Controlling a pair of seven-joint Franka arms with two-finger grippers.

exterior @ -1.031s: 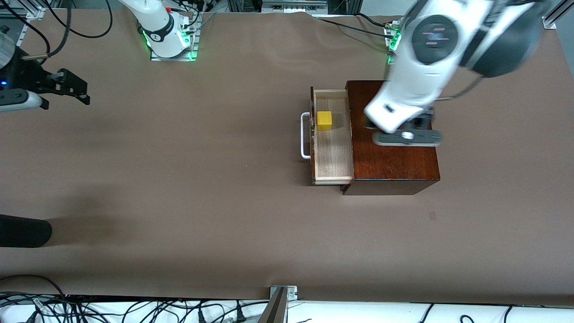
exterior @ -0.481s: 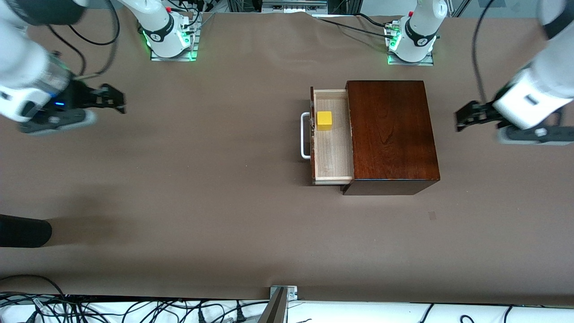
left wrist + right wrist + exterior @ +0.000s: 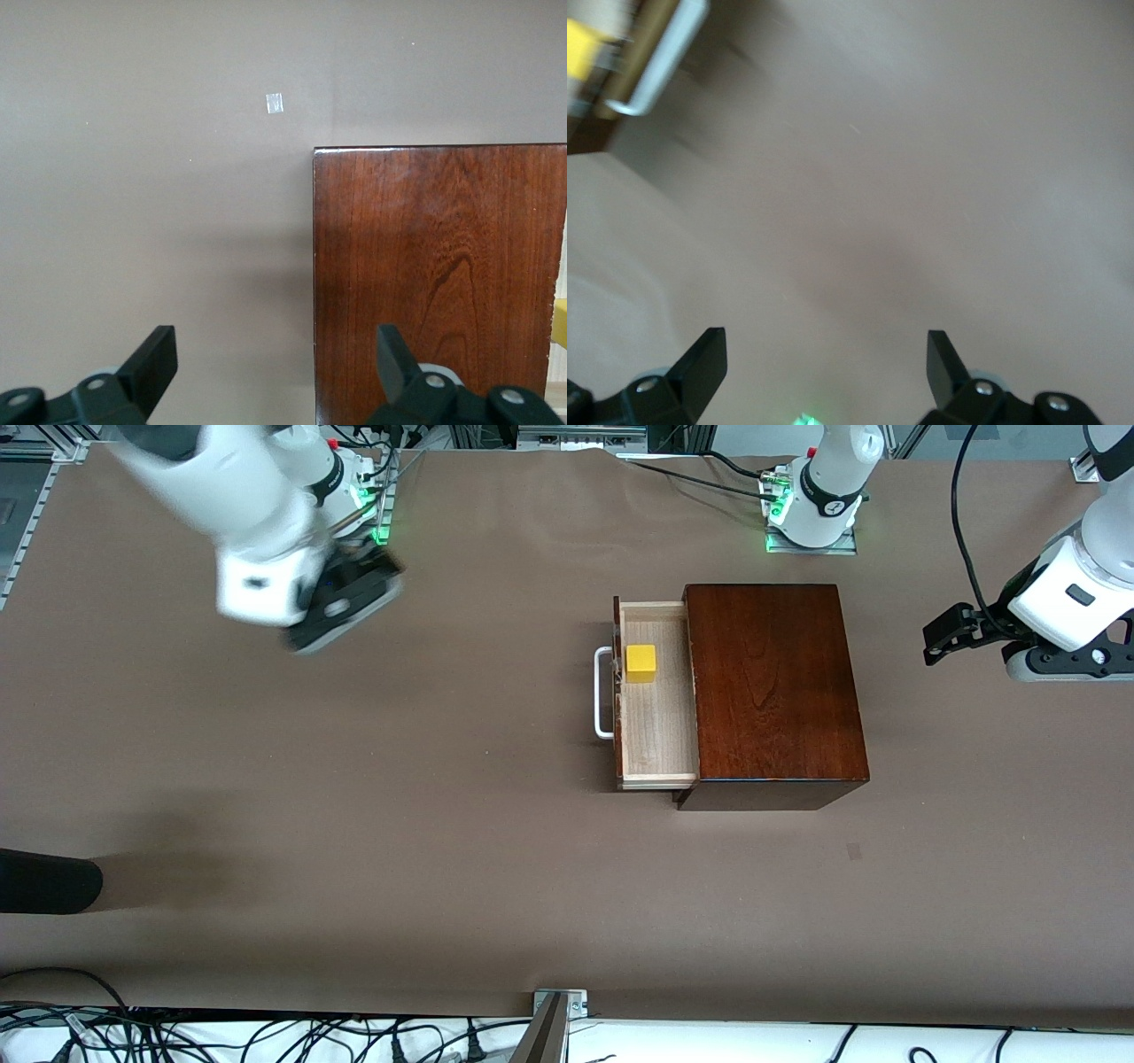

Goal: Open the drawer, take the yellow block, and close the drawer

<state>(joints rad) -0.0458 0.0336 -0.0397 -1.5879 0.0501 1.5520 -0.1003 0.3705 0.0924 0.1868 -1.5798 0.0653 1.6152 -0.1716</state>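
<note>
The drawer of the dark wooden box stands pulled open, its white handle pointing toward the right arm's end. The yellow block lies in the drawer, close to the drawer front. My left gripper is open and empty over the table, beside the box at the left arm's end. Its wrist view shows the gripper, the box top and a sliver of the block. My right gripper is open and empty over the table near its base. Its wrist view shows the handle and the block.
A small tape mark lies on the brown table nearer the front camera than the box, and shows in the left wrist view. A dark rounded object juts in at the right arm's end. Cables run along the front edge.
My left arm has swung off the box top to the left arm's end of the table. My right arm has swung from the table's end toward its base. Drawer and block have not moved.
</note>
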